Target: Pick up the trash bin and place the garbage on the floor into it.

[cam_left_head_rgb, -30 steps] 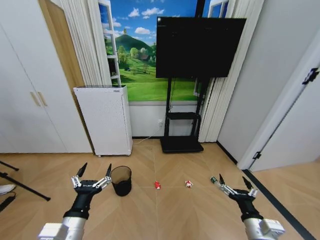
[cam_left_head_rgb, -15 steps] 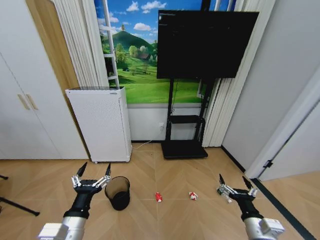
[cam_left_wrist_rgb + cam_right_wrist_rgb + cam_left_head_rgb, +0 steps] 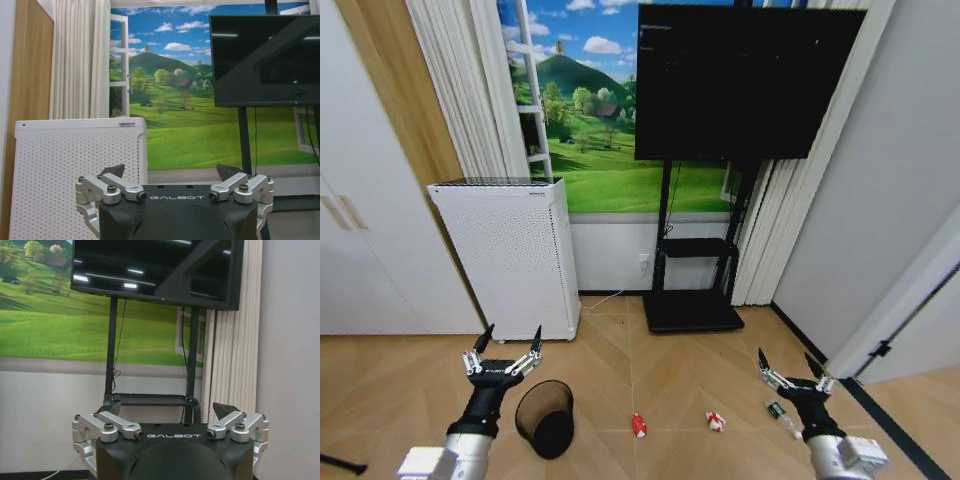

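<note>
While both sets of fingers are spread wide and empty, the left gripper (image 3: 505, 341) is held above the small round black wire-mesh trash bin (image 3: 545, 418), the right gripper (image 3: 785, 364) above the green bottle (image 3: 780, 414); tan parquet floor (image 3: 650, 360) with two red-and-white pieces of garbage is seen between.

black end effector (image 3: 170, 176) (GALBOT-marked), silver screwed links

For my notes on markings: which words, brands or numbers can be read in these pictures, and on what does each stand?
"GALBOT": on the left gripper, on its black body.
"GALBOT": on the right gripper, likewise.
Small label on the white appliance: too small to read.
Green bottle label: unreadable.

A home living room; television (image 3: 750, 80), curtains (image 3: 460, 110), parquet floor (image 3: 670, 350).
</note>
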Controlling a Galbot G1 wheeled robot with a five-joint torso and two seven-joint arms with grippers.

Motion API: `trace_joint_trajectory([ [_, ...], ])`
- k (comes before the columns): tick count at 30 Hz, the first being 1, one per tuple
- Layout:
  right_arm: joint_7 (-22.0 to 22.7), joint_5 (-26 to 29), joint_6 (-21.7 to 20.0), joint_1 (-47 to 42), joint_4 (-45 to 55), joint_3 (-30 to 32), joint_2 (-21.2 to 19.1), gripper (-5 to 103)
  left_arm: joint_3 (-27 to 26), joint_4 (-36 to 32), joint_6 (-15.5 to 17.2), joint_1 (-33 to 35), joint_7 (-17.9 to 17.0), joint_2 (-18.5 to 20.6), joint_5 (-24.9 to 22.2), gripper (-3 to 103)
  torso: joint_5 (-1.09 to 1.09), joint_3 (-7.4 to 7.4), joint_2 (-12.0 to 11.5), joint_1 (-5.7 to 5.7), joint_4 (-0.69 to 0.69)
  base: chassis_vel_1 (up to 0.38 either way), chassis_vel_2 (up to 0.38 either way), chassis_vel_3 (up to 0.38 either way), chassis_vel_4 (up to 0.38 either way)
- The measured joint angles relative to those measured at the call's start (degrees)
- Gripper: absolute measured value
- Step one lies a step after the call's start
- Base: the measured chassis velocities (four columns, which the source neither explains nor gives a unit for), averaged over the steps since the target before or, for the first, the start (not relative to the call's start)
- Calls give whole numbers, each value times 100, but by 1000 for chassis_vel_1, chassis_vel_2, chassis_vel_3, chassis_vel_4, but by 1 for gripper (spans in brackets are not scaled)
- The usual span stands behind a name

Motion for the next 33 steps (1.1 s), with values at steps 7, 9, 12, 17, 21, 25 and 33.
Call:
trace_joint_trajectory([
  [7,-1,-18,0,9,-18,-5,-6,100,-7,0,-10,-4,-1,-2,-2,100,6,1,0,1,1,-203,201,188,-204],
  [9,0,-28,2,14,-27,-4,-9,100,-8,0,-11,-3,-3,-2,-2,98,2,-1,0,0,0,-198,206,199,-203],
  [12,2,-36,5,17,-37,-3,-14,100,-14,0,-26,-3,-4,-2,-2,99,6,1,-1,1,0,-185,183,200,-190],
  [17,4,5,160,43,-59,-24,-19,100,-48,0,-24,0,-78,-2,26,99,5,1,-1,1,0,-183,160,176,-182],
  [21,59,97,268,82,-63,-47,-26,100,-103,0,17,8,-219,9,55,99,0,1,-1,1,0,-161,161,165,-153],
  [25,84,67,293,102,-83,-38,-27,100,-197,0,74,32,-322,60,-38,99,2,1,-1,3,0,-64,91,82,-69],
  [33,-9,-9,350,77,-103,-44,-17,100,-337,0,205,192,-409,139,-73,98,4,-1,0,-1,0,0,0,0,0],
])
